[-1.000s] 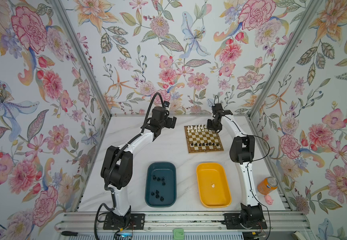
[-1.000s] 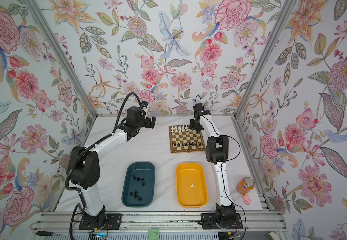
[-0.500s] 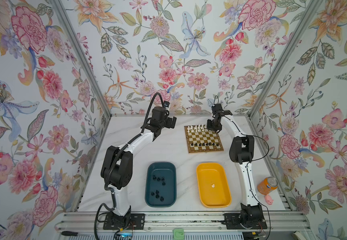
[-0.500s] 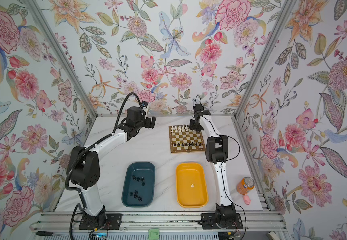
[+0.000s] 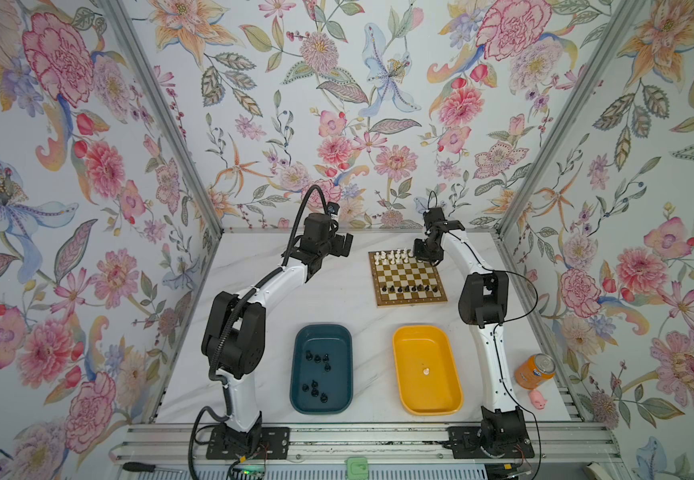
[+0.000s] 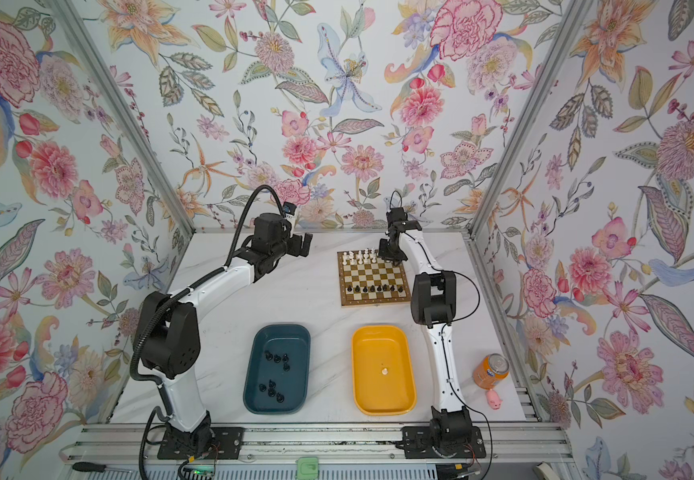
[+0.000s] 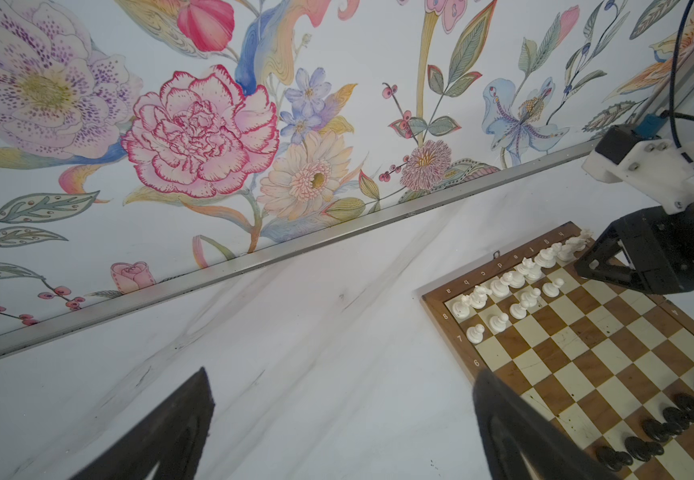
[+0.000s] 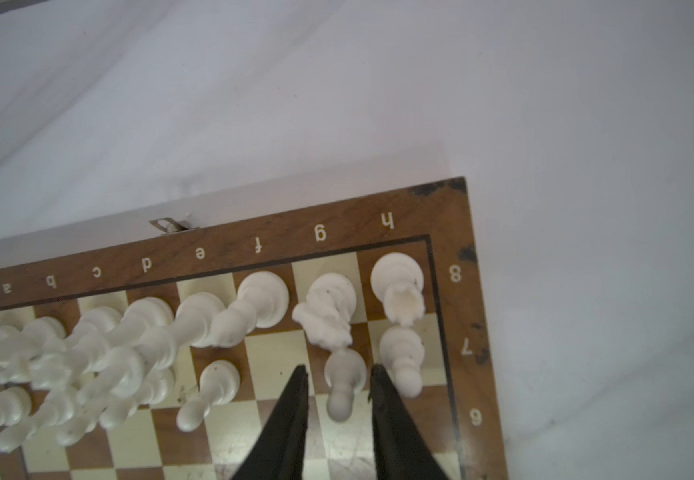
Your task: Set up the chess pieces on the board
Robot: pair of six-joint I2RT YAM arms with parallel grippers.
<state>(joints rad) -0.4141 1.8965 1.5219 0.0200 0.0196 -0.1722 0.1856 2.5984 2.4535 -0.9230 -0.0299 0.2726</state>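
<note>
Left gripper (image 7: pixel 343 372) has its jaws spread wide, arm stretched out forward. Right gripper (image 8: pixel 338 369) points down off a bent wrist, jaws cracked apart just a bit.

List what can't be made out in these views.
1. Right wrist view: white pieces on files a to d blur together, so their kinds are unreadable.
2. Both top views: black pieces in the teal tray are too small to identify.
3. Left wrist view: the right pincer covers the corner of the board beside file h.
</note>
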